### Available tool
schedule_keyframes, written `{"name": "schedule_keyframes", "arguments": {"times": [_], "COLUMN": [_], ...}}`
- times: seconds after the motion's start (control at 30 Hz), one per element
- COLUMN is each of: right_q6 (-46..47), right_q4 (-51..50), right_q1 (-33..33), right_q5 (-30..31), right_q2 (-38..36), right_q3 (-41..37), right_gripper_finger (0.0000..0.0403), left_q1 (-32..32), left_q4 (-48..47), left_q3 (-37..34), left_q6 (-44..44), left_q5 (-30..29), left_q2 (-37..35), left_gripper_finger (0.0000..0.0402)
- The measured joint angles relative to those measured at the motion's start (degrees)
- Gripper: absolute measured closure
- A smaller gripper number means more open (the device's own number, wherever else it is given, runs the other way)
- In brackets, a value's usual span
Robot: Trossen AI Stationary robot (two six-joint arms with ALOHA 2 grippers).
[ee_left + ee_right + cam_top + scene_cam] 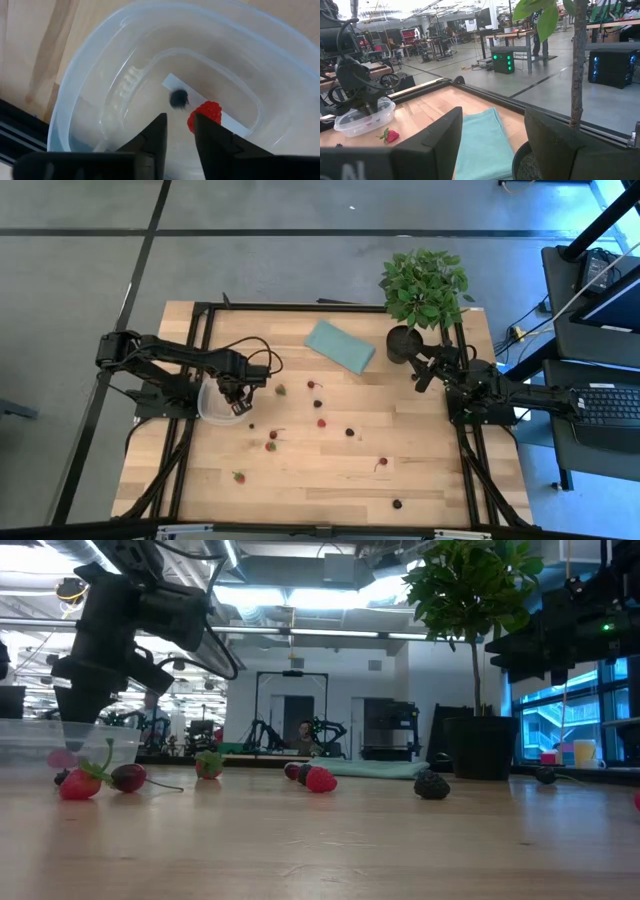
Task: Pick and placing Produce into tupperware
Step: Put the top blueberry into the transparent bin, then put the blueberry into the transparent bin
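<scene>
The clear tupperware [212,402] [90,65] sits on the table's left side. Inside it lie a red berry [206,114] and a blurred dark berry [178,98]. My left gripper [238,405] [180,125] hangs over the tupperware, pointing down. Its fingers stand a little apart with nothing between them. Several more pieces of produce lie scattered on the wood, among them a green-topped one [281,390], a red one [321,423] and a dark one [397,503]. My right gripper [425,370] [492,135] waits open and level at the far right, beside the plant pot.
A teal pad [340,345] lies at the far middle of the table. A potted plant [420,290] stands at the far right corner, close to my right gripper. Black frame rails [200,340] run along the table's left, right and far edges.
</scene>
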Motion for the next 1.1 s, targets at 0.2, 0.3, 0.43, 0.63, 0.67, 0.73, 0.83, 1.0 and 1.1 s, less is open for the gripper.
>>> {"name": "schedule_keyframes", "arguments": {"times": [0.2,0.3,0.43,0.63,0.67,0.73,0.83,1.0,1.1], "right_q6": [-0.02,-0.42,-1.09,-1.09,-1.09,-1.13,-1.36,-1.38,-1.19], "right_q4": [-0.01,0.04,0.29,0.47,0.46,0.46,0.44,0.03,-0.32], "right_q1": [0.00,0.00,0.00,0.02,0.01,0.02,0.00,0.02,0.00], "right_q5": [-0.02,-0.01,-0.01,-0.02,-0.02,-0.01,0.00,-0.02,-0.02], "right_q2": [-0.01,-0.01,0.00,-0.01,-0.01,-0.02,-0.02,-0.02,-0.01], "right_q3": [0.00,0.00,0.00,0.00,0.00,0.00,0.00,0.00,0.00], "right_gripper_finger": [0.0186,0.0186,0.0186,0.0186,0.0186,0.0186,0.0186,0.0186,0.0186], "left_q1": [0.00,0.00,-1.22,-4.40,-4.98,-6.39,-8.87,-13.87,-16.54], "left_q4": [-1.64,-5.77,-7.24,-2.41,-1.37,0.03,0.95,2.24,4.64], "left_q3": [1.00,4.96,11.56,17.33,17.51,17.40,16.80,15.79,15.69], "left_q6": [2.83,6.18,17.08,35.74,37.91,42.64,48.99,49.91,45.19], "left_q5": [0.12,-0.26,-5.63,-4.77,-3.78,-0.89,3.57,4.20,3.98], "left_q2": [0.02,0.02,0.02,0.02,0.00,0.00,0.48,1.06,1.50], "left_gripper_finger": [0.0258,0.0247,0.0243,0.0244,0.0244,0.0245,0.0245,0.0245,0.0245]}}
